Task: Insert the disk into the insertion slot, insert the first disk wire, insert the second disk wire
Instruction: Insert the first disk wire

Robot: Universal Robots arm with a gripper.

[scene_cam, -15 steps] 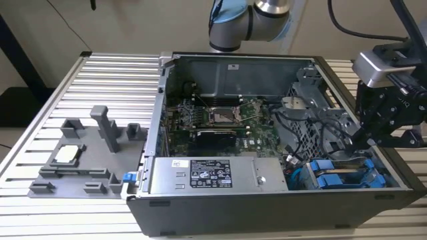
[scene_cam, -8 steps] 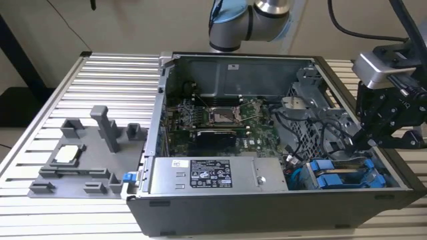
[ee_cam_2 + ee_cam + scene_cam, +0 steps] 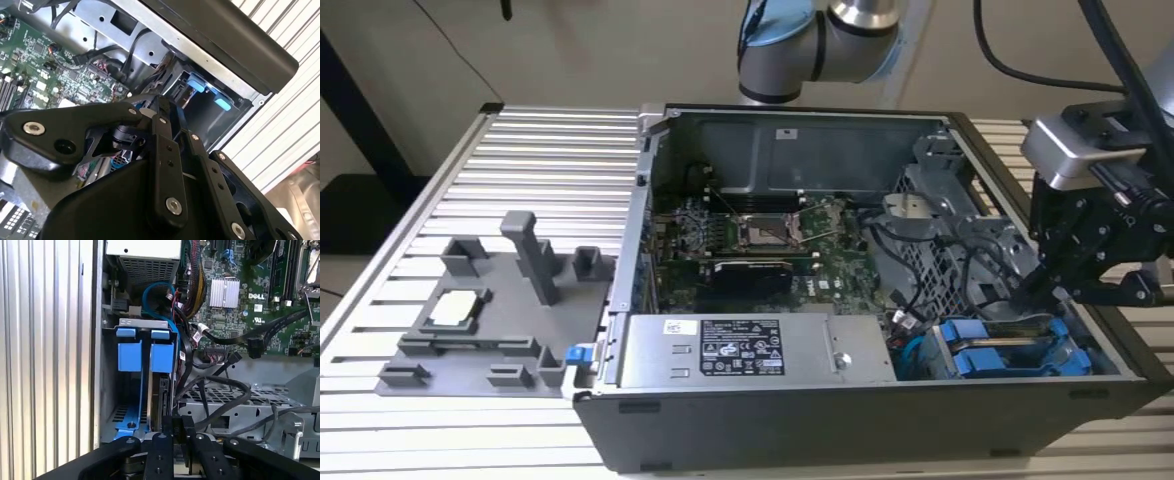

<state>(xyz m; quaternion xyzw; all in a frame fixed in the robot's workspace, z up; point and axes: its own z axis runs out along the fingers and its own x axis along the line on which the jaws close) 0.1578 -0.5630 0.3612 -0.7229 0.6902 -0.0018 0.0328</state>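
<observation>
Exterior view: reaching the gripper (image 3: 1037, 290) down into the computer case (image 3: 720, 440), over at the exterior view's right. Second wrist view: holding the fingers (image 3: 161, 125) drawn close together (pinching anything? cannot tell). First wrist view: seeing the disk (image 3: 161, 400) sitting in the insertion slot (image 3: 145, 323), just beside the fingertips.

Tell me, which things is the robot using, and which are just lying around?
For the job: disk, slot.
Just lying about: power box, circuit board, grey tray outside the case.
</observation>
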